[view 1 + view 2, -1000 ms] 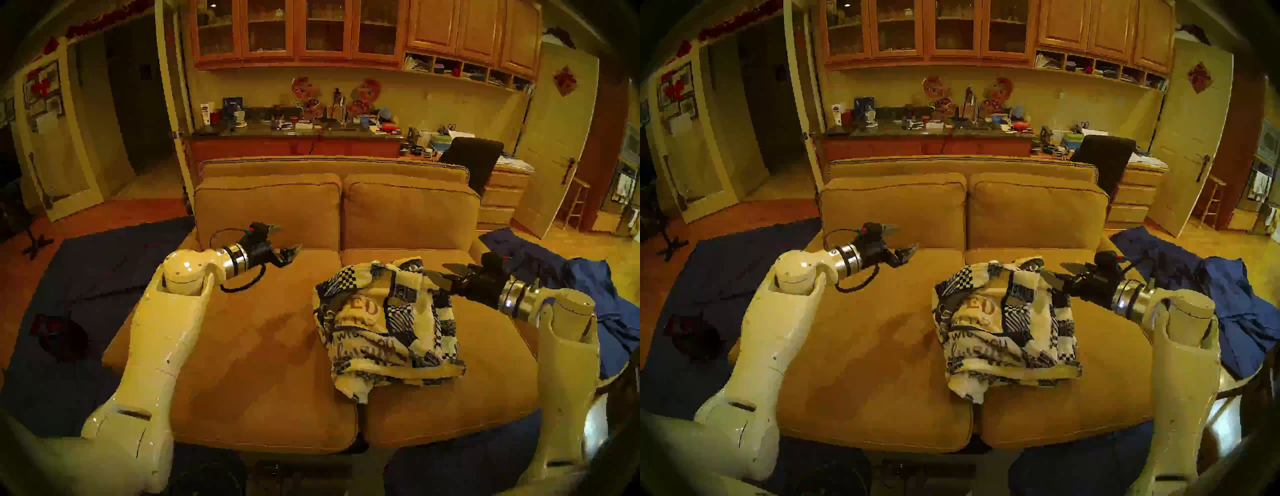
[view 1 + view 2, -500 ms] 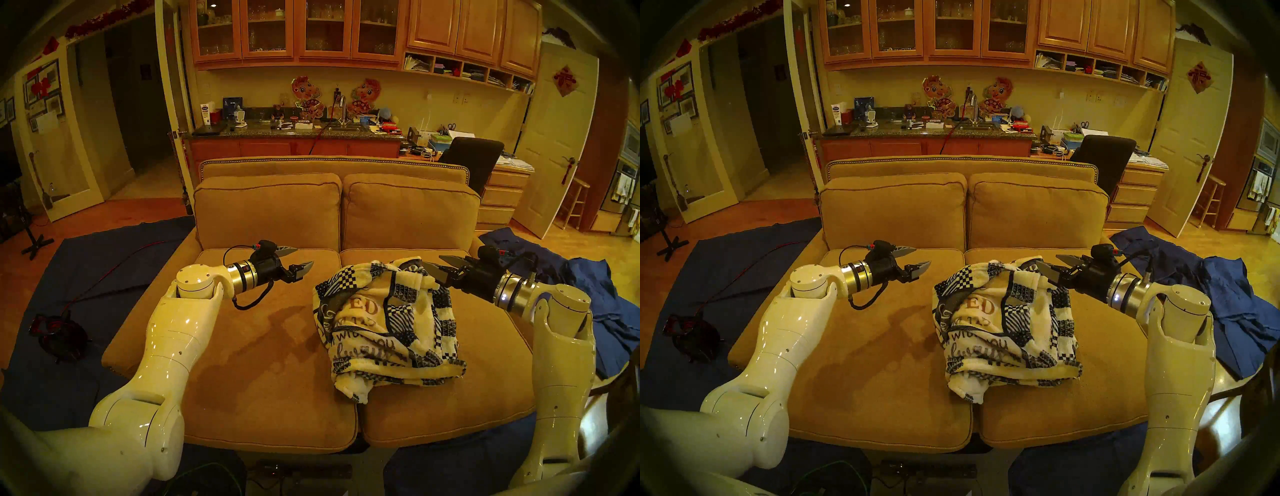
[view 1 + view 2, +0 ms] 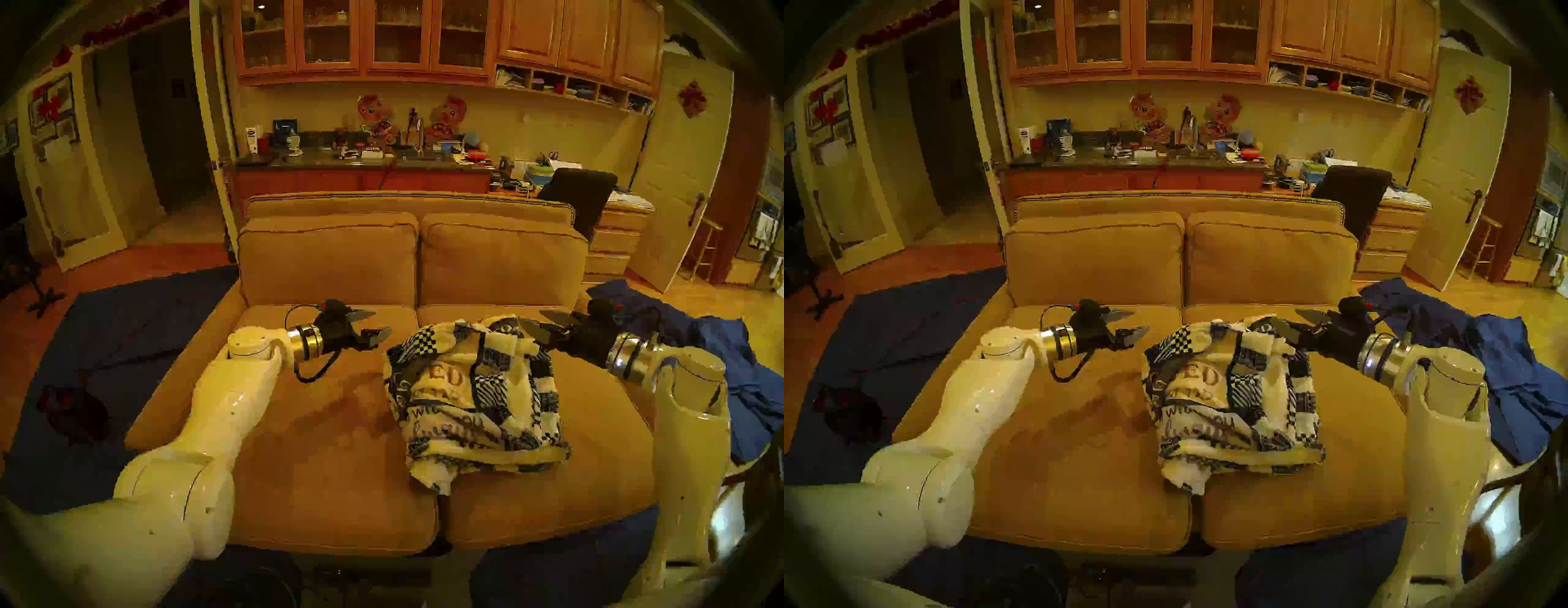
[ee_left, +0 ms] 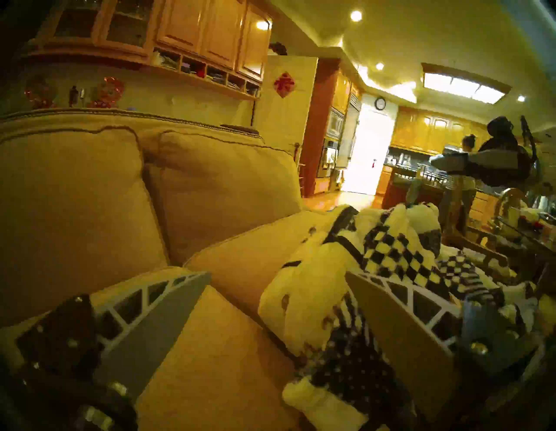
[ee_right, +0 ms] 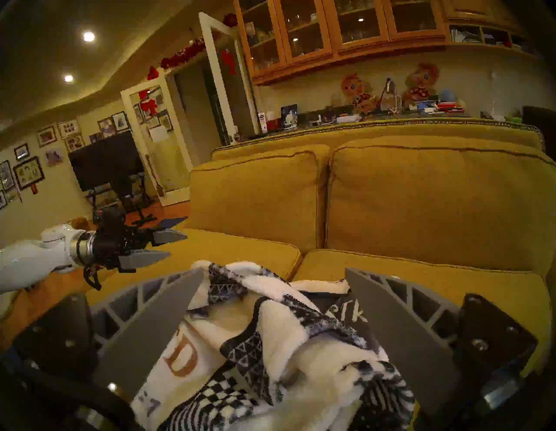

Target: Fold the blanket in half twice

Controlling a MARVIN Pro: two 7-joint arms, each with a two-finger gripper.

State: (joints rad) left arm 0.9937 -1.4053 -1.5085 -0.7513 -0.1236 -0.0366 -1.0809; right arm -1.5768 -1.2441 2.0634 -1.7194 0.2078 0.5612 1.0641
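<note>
Left gripper: jaws wide, empty, just beside blanket at its 10 o'clock edge. Right gripper: jaws wide, empty, over heap's 1 o'clock corner. Blanket: crumpled on sofa, right cushion. We judge: find two hem corners, pinch single layer, lift and spread before folding.

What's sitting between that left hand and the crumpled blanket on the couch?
Nothing: only bare couch cushion separates the open left hand from the blanket. The head view shows it best.
</note>
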